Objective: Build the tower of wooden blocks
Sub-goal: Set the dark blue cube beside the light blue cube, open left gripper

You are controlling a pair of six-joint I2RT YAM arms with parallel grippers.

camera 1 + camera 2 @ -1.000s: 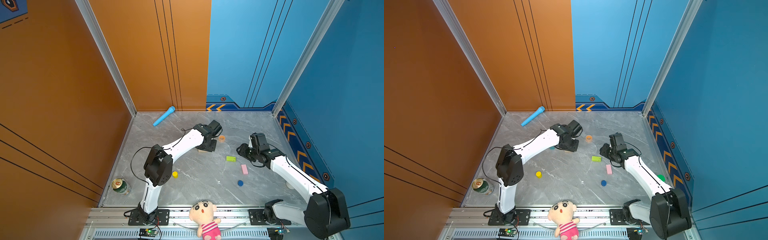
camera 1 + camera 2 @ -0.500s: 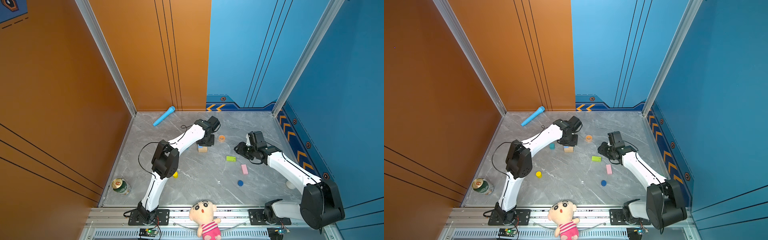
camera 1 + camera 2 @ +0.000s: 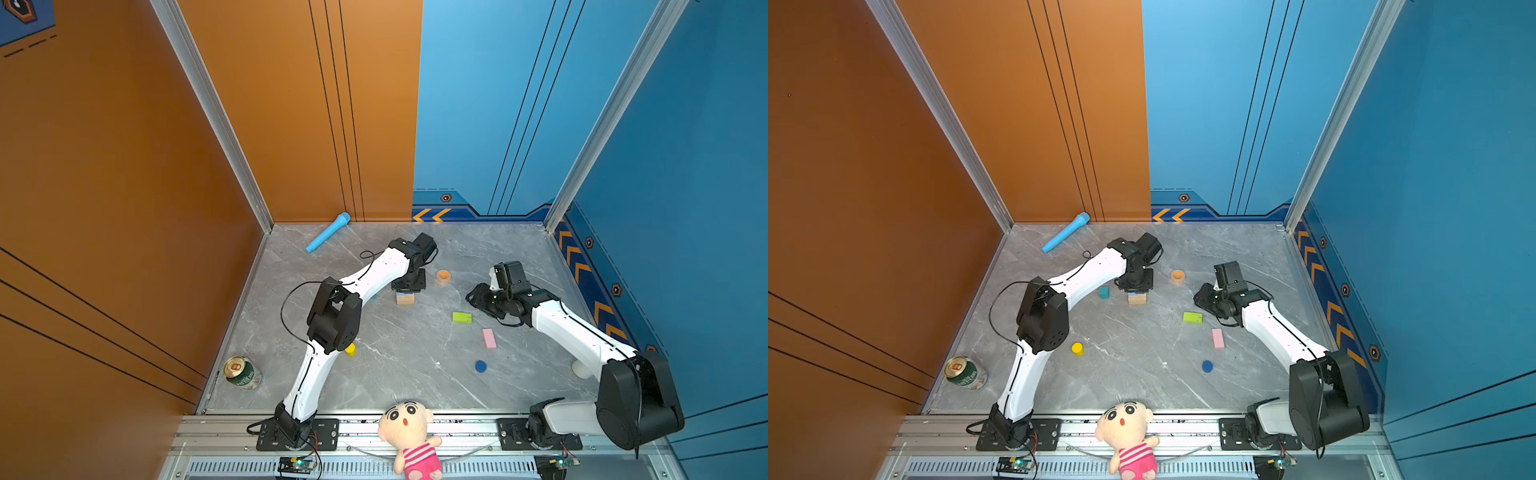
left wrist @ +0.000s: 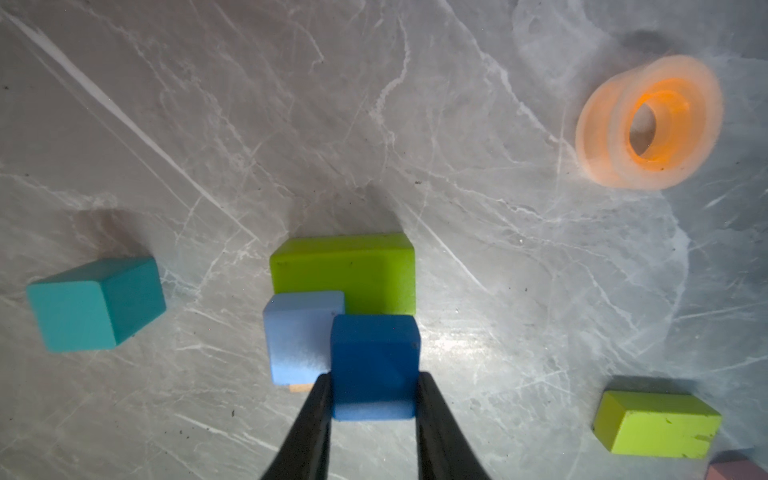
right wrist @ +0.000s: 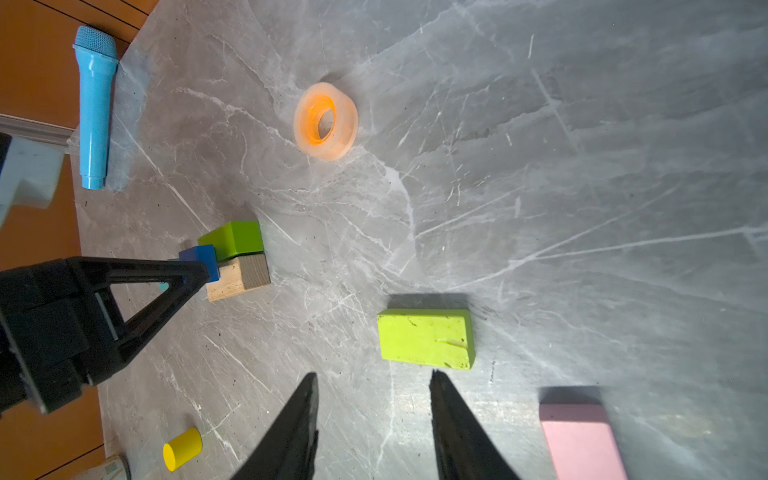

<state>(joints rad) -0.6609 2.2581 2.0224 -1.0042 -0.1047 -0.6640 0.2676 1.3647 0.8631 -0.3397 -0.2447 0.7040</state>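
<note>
Top views: left gripper (image 3: 409,286) poised over the started tower (image 3: 405,298), near the orange tape ring (image 3: 443,276). Left wrist: jaws clamped on the dark blue cube (image 4: 374,365), over the light blue cube (image 4: 301,332) and lime green brick (image 4: 345,270); best centred and squared before lowering, released only once flat. Right wrist: right gripper (image 5: 372,378) parted, empty, beside the loose lime green brick (image 5: 426,338).

The bench (image 5: 582,166) is smooth, grey and marble-patterned, with a soft sheen. The tan brick (image 5: 237,278) shows bare wood grain, and the lime green brick (image 5: 426,338) has matt, scuffed paint. The orange tape ring (image 5: 326,120) is translucent, glossy plastic.
</note>
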